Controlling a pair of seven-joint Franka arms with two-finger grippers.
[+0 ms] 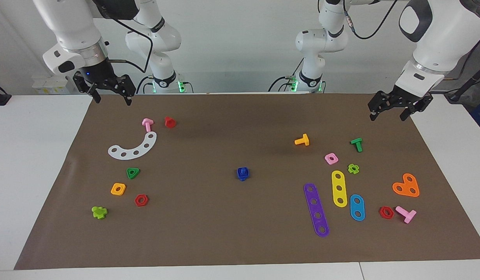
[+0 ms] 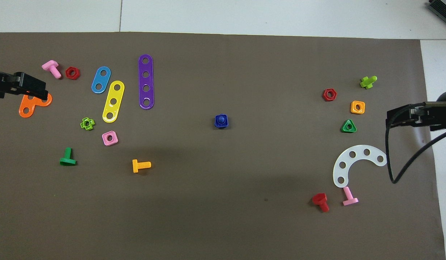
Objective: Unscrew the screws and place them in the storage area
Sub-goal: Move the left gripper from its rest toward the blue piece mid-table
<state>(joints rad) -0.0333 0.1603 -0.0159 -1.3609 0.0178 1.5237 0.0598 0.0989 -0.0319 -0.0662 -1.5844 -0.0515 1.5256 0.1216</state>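
At the middle of the brown mat (image 1: 209, 233) stands a dark-blue screw (image 1: 243, 173) (image 2: 221, 121), seated in a dark-blue square nut. Neither gripper touches it. My right gripper (image 1: 112, 100) (image 2: 396, 117) hangs open and empty over the mat, at the right arm's end. My left gripper (image 1: 388, 116) (image 2: 35, 89) is also open and empty. It hovers over the left arm's end of the mat, above an orange heart-shaped plate (image 2: 28, 108).
Toward the right arm's end lie a white curved strip (image 1: 133, 147), a red bolt (image 1: 170, 122), several nuts and a lime bolt (image 1: 99, 212). Toward the left arm's end lie purple (image 1: 316, 210), yellow (image 1: 339, 188) and blue strips, orange (image 1: 302, 140), green and pink bolts, and nuts.
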